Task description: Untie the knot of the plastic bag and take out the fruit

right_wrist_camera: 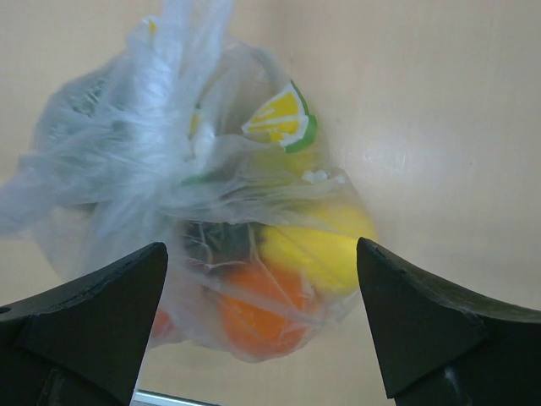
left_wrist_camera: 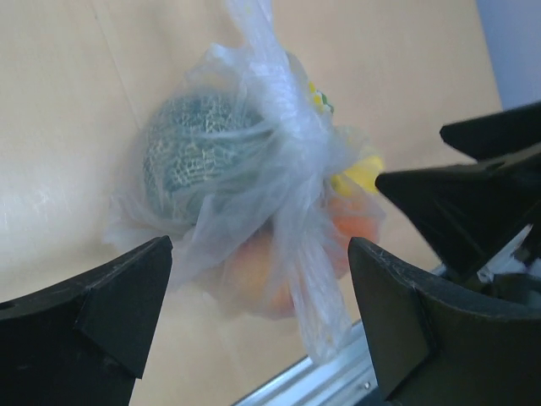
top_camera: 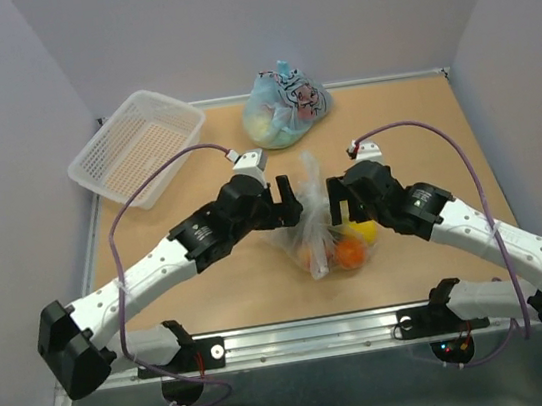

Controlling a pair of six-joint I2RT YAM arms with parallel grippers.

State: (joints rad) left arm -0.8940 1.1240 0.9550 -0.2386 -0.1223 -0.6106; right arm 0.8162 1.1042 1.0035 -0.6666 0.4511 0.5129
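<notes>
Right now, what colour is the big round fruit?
Netted green melon; left wrist view shows best.

The crinkly, see-through plastic bag [right_wrist_camera: 169, 169] fills the middle of the frame on the tan table [right_wrist_camera: 439, 127], a lemon-slice print [right_wrist_camera: 279, 118] showing near its top. Through the plastic, a yellow lemon [right_wrist_camera: 313, 249] lies at centre right and an orange [right_wrist_camera: 254, 317] just below it. The right gripper [right_wrist_camera: 262, 254] has its black fingers in the lower corners, spread wide on either side of the bag and apart from it.
</notes>
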